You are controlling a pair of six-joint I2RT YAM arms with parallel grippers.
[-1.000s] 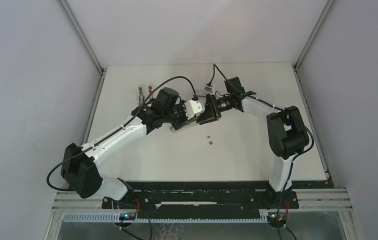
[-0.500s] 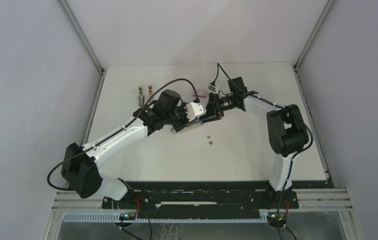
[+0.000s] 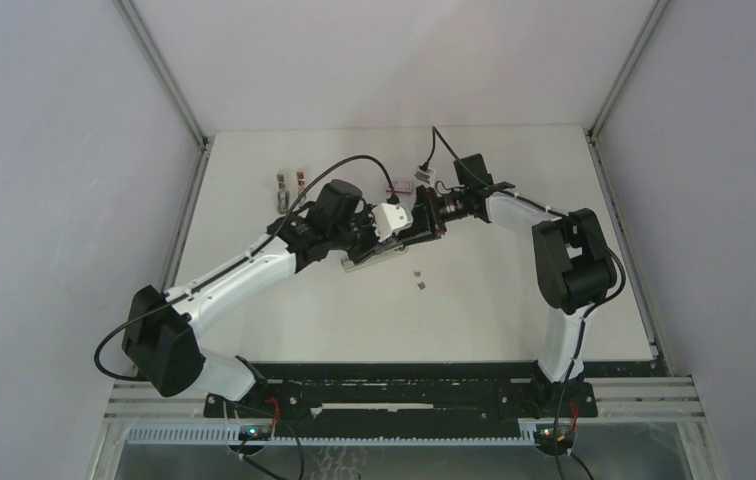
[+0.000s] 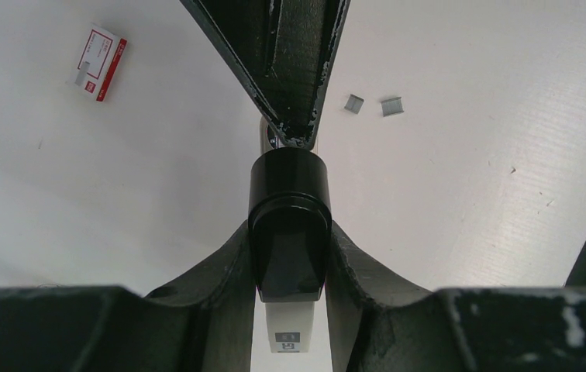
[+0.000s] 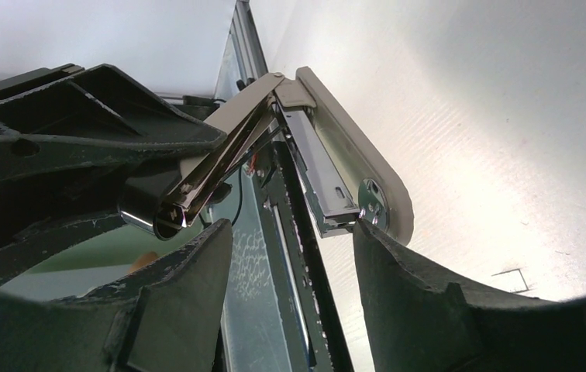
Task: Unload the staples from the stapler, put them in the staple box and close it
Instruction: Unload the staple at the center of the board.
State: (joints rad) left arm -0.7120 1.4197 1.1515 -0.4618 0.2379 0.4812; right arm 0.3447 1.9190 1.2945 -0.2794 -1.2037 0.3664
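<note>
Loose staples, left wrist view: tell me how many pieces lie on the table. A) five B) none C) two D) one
C: two small grey staples lie side by side on the table, right of the stapler in that view.

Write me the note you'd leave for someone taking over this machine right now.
Left gripper: shut on the stapler.
Right gripper: open, jaws astride the stapler's front end.
Staples: two small pieces lie on the table, far from the red-and-white box.
Done: stapler hinged open, magazine exposed.
Left: I cannot see whether staples remain inside; check it and clear any.
</note>
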